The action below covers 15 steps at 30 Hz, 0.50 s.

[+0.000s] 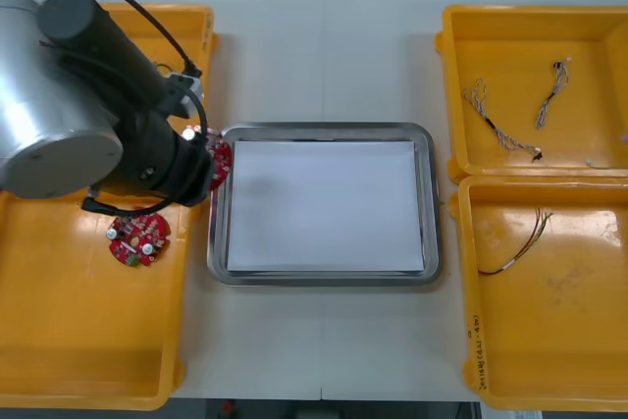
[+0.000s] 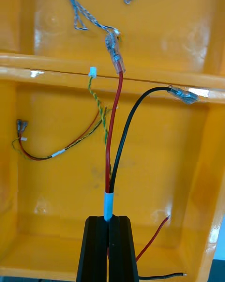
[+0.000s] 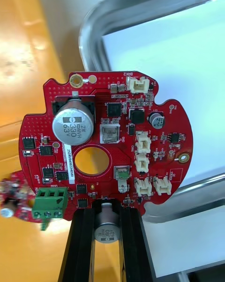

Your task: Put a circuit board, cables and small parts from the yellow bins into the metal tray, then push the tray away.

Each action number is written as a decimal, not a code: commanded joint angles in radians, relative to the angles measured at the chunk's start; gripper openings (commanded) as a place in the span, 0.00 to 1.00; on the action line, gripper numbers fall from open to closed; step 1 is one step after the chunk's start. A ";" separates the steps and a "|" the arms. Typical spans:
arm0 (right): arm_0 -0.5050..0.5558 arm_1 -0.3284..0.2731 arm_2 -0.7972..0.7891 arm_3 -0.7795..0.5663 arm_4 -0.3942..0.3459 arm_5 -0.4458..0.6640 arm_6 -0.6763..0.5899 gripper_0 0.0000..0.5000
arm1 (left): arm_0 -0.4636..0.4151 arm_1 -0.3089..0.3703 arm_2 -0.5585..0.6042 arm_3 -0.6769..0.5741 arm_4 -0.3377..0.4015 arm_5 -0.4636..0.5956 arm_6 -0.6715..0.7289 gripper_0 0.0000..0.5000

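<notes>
The left gripper [image 3: 107, 228], at centre-left of the front view, was clamped on the edge of a round red circuit board [image 3: 108, 141], its fingers held slightly apart. The board's face was turned flat to the wrist camera, and it hung across the left yellow bin [image 1: 88, 340] and the left rim of the white-lined metal tray [image 1: 324, 130]. The right gripper [image 2: 111, 237] was pinched nearly closed on a paired red and black cable [image 2: 108, 202], whose long axis ran straight out from the fingertips over a bin floor [image 2: 61, 183], with the terminal ends pointing away.
</notes>
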 commanded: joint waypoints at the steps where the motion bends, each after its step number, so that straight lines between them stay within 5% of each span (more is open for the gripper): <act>1: -0.062 -0.064 -0.026 0.019 -0.064 0.004 0.082 0.00 | -0.041 -0.067 -0.068 -0.008 -0.064 0.007 -0.010 0.00; 15: -0.174 -0.110 0.077 0.023 -0.153 0.004 0.230 0.00 | -0.041 -0.158 -0.259 0.053 -0.176 -0.036 0.050 0.00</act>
